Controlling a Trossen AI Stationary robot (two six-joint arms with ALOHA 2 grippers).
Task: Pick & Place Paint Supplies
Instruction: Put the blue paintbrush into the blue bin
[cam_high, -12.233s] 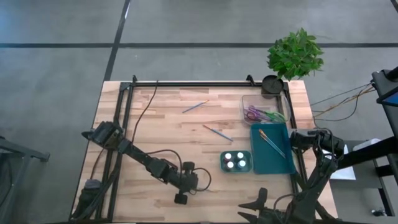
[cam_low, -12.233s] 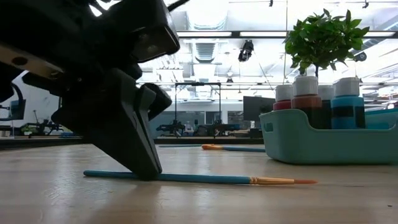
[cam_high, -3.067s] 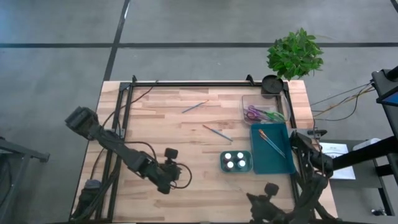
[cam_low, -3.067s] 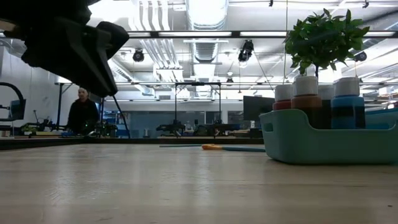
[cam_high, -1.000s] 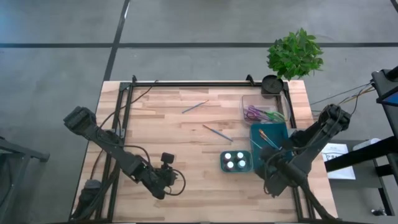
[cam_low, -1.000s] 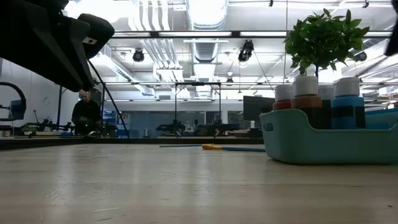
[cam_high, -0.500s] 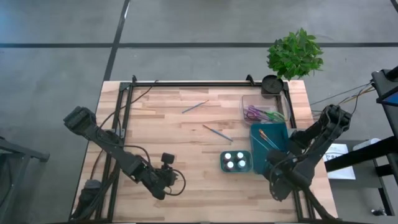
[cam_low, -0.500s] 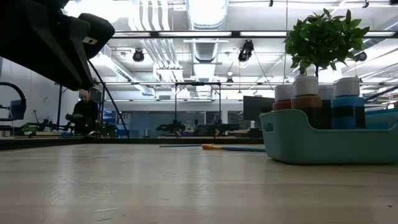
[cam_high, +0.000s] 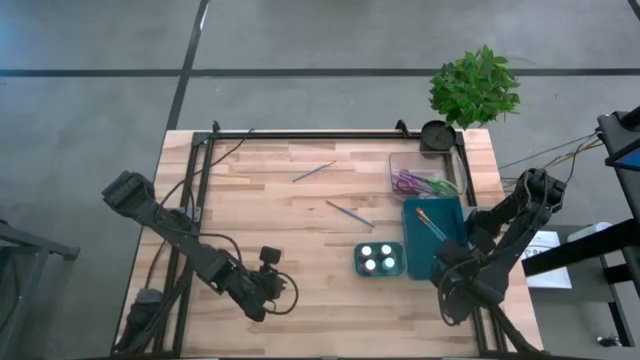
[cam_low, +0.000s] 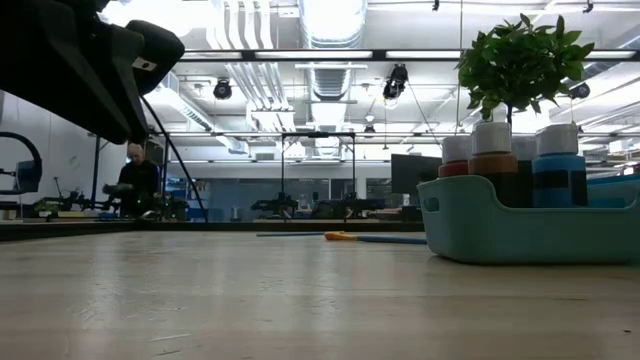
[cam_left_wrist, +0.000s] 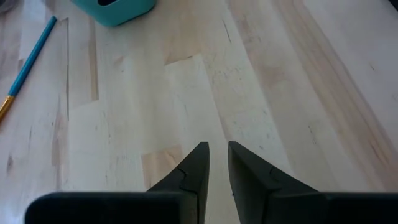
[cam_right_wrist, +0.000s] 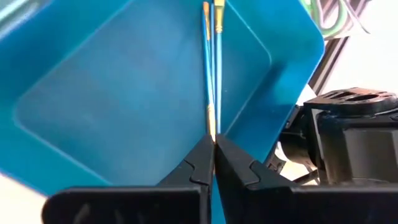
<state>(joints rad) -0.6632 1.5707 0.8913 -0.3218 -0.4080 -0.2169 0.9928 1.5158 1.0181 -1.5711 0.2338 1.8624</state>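
Note:
The small teal palette (cam_high: 380, 260) sits on the table with paint tubes (cam_low: 492, 150) standing in it. Two paintbrushes (cam_high: 349, 213) (cam_high: 314, 171) lie on the wood toward the far side. Two more blue brushes (cam_right_wrist: 207, 62) (cam_right_wrist: 217, 62) lie side by side in the blue tray (cam_high: 452, 215). My right gripper (cam_right_wrist: 213, 144) is shut and hovers over the tray's near part (cam_high: 441, 264), pointing along those brushes. My left gripper (cam_left_wrist: 216, 149) is over bare wood near the table's near-left (cam_high: 272, 276), open by a narrow gap and holding nothing. My right gripper holds a third brush by its bristle end, over the two in the tray.
A clear box of purple and green tools (cam_high: 422, 183) stands at the far end of the tray. A black cup (cam_high: 437, 135) and a green plant (cam_high: 475, 85) are at the far-right corner. A person (cam_low: 135, 185) stands in the room behind.
My right gripper has moved over the tray, toward the table's far edge and right side. The palette has stayed where it was, but one brush has moved from the table to over the tray.

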